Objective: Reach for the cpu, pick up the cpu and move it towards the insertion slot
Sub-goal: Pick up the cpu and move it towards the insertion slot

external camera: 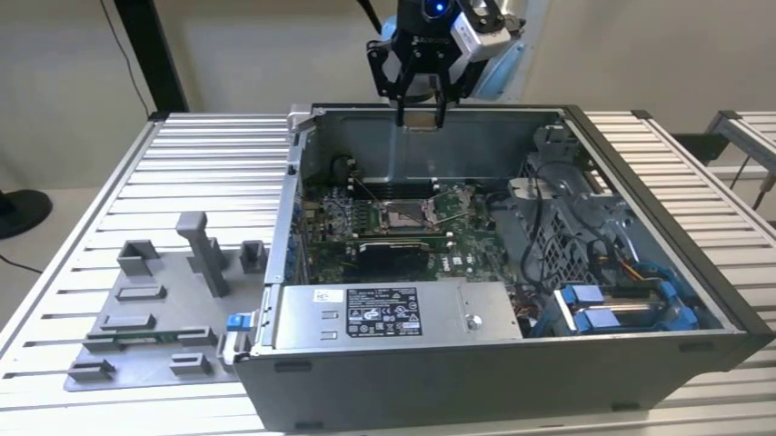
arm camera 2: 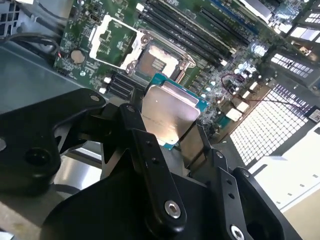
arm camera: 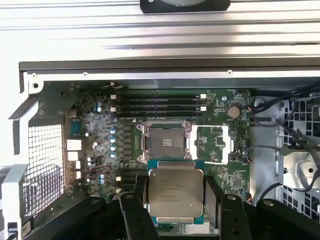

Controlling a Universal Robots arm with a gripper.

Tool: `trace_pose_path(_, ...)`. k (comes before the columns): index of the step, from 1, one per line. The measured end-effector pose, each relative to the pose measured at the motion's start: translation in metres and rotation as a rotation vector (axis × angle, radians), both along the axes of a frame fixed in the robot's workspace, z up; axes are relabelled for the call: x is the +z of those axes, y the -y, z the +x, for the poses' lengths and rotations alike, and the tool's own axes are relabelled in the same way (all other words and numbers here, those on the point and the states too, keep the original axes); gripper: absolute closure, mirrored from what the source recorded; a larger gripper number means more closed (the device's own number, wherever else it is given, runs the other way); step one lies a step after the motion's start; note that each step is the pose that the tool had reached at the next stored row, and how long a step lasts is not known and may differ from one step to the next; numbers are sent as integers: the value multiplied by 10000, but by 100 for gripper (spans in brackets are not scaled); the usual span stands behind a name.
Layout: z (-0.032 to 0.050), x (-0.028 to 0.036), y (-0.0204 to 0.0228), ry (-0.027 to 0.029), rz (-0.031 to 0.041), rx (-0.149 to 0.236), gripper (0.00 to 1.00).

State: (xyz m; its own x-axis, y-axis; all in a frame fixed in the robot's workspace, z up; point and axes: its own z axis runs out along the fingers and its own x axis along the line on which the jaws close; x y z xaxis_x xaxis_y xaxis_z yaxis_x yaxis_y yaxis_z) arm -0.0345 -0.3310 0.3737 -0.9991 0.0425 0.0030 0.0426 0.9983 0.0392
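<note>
Transport of the cpu [arm camera: 175,192] is under way: the chip is off any support and clenched between the fingers of the claw [arm camera: 176,200], which hangs over the open computer case [external camera: 679,245] above its rear wall, as the exterior view shows. Pickup therefore appears complete. Remaining work, judged from these views, is the travel to the insertion slot [arm camera: 165,144]; the cpu is well above the board and not seated.

In both wrist views the cpu sits between the fingers [arm camera 2: 150,150], held by two opposite edges, face toward the cameras. Relative to the insertion slot, it lies above and offset toward the case wall.

Condition of the cpu: thin, flat, square, with a dull silvery lid that has stepped corners, mounted on a teal-green substrate showing as a narrow border. The lid reflects light evenly; no damage is discernible.

The insertion slot stands open, its metal frame shiny, brownish contact field exposed, green motherboard [arm camera: 100,125] around it.
</note>
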Motion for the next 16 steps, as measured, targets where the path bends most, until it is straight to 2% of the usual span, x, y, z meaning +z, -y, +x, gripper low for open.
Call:
trace_pose_path(10, -1, -7, -46, 1, 0, -413, 100)
trace_pose_path(16, -1, -8, -47, 1, 1, -431, 100)
